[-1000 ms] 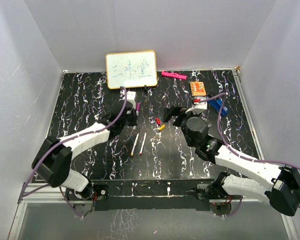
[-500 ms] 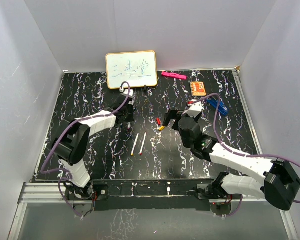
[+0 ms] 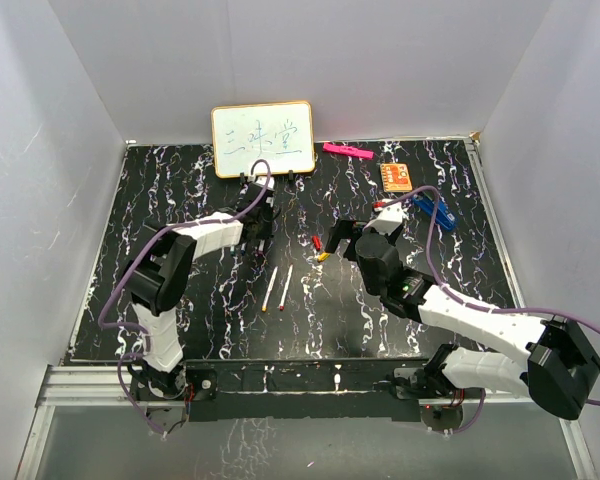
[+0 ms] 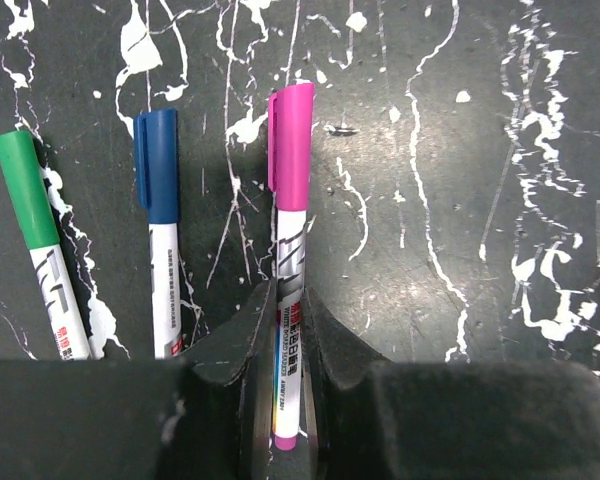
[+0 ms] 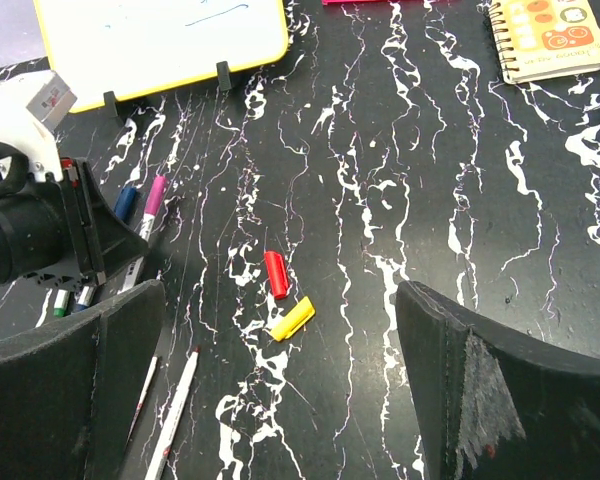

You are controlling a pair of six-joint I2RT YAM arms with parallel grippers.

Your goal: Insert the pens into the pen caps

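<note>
table [image 4: 460, 150]: glossy, marbled | pink-capped pen [image 4: 289, 260]: smooth plastic | jaws: matt

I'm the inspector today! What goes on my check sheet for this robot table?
Surface: black marbled table, white streaks.
Job's things: pink-capped pen, blue-capped pen and green-capped pen lie together; two uncapped pens; red cap and yellow cap loose.
Clutter: whiteboard, pink bar, notebook, blue clip.
End effectors: left end effector shut on pink-capped pen; right end effector open, empty.
Cables: purple cable along each arm.
Surroundings: white walls.
</note>
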